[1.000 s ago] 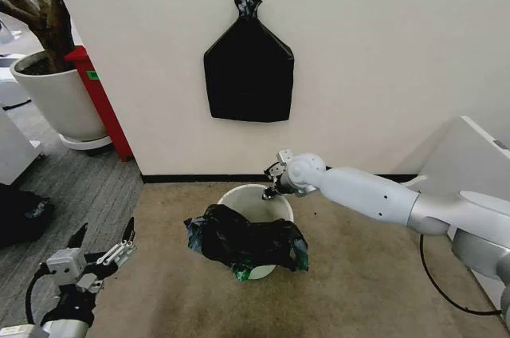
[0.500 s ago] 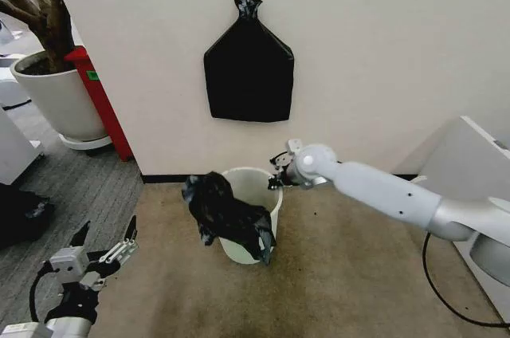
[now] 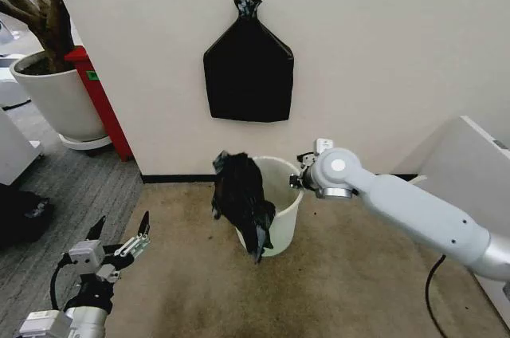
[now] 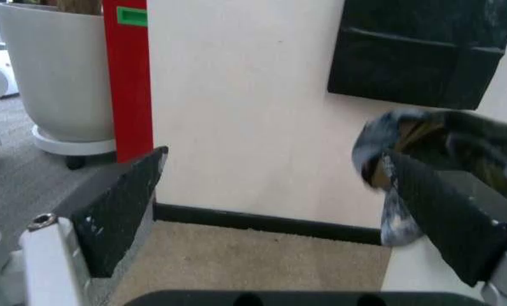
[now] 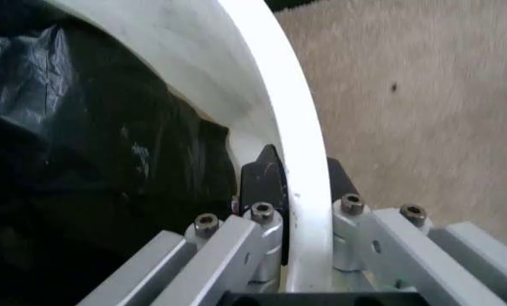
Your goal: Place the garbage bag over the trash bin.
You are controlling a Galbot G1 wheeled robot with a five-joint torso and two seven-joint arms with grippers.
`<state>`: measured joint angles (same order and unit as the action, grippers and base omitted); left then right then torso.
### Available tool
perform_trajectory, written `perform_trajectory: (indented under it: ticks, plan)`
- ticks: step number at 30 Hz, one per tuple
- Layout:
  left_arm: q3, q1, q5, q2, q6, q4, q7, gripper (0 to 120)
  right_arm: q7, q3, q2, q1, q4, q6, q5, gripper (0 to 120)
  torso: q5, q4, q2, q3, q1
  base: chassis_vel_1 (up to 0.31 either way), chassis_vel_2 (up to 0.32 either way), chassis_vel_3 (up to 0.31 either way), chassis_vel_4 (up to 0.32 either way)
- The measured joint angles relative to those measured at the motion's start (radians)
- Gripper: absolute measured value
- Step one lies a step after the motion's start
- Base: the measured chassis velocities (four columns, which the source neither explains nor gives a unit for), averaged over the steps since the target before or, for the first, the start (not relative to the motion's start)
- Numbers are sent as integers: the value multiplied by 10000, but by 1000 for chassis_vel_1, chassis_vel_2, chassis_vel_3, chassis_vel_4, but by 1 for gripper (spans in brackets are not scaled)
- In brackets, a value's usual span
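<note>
Step in hand: bin handling, bag not yet seated. Right pincer (image 5: 289, 191) is clamped on the trash bin (image 3: 288, 218) rim, one finger inside, one outside; wrist view confirms. The bin is held tilted off the carpet. The garbage bag (image 3: 241, 198) drapes over the left rim only. Left pincer (image 3: 118, 241) is apart, low, well clear. Next: spread the bag around the full rim.
</note>
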<state>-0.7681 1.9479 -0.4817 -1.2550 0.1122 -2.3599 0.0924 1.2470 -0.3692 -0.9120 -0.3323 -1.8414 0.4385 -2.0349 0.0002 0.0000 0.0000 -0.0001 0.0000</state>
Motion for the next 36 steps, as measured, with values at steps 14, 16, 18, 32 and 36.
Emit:
perform_trajectory:
  ticks: [14,16,18,32,36]
  plan:
    - [-8,-4,71,-27,21,10,1,100,909,1263,-1091,-2877,-1115,-1370,2475,0,-2,0,0,0,0,0,0,0,0]
    - [10,5,119,-53,29,32,-25,100,698,1207,-1148,-3087,-1119,-1276,3013,0,-3,0,0,0,0,0,0,0,0]
    - [21,-3,130,-62,30,45,-26,100,660,1190,-1168,-3128,-1110,-1263,3114,0,-2,0,0,0,0,0,0,0,0]
    - [439,-87,697,-293,17,93,117,100,-155,440,-1895,-4022,29,-1138,5321,0,-3,0,0,1,0,0,0,0,0]
    - [463,-159,697,-296,4,87,123,100,-178,393,-1962,-4037,219,-1173,5371,0,-2,0,0,0,0,0,0,0,0]
